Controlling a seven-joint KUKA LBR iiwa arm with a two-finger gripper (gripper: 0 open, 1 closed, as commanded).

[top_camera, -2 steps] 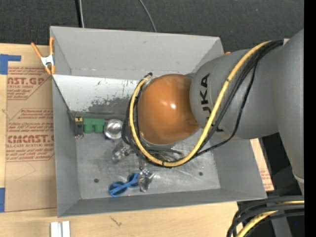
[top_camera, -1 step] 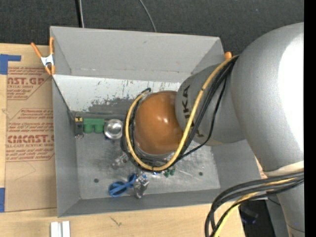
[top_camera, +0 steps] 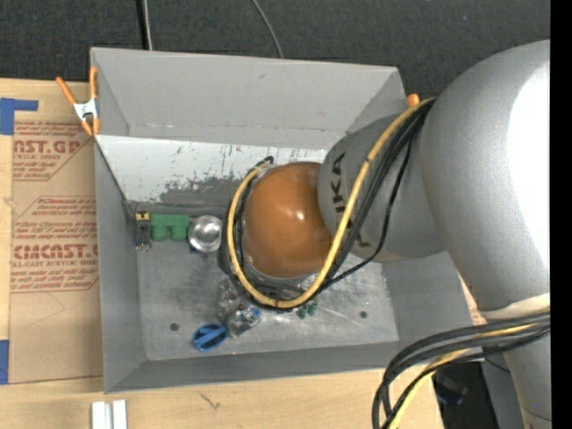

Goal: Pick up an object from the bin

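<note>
While the arm's orange wrist cover (top_camera: 281,217) hangs low over the middle of the bin (top_camera: 121,329), we judge the pick not yet done, since we see nothing lifted clear of the floor. The pincer (top_camera: 236,304) peeks out beneath the cover at lower centre, and we cannot tell whether it is apart, together or clamped on anything. Nearest it lie small dark bits (top_camera: 307,309) and, to the lower left, a blue piece (top_camera: 208,336). A green block (top_camera: 168,227) and a silver ball (top_camera: 205,231) sit at left, untouched. Whatever lies under the cover is hidden from us.
</note>
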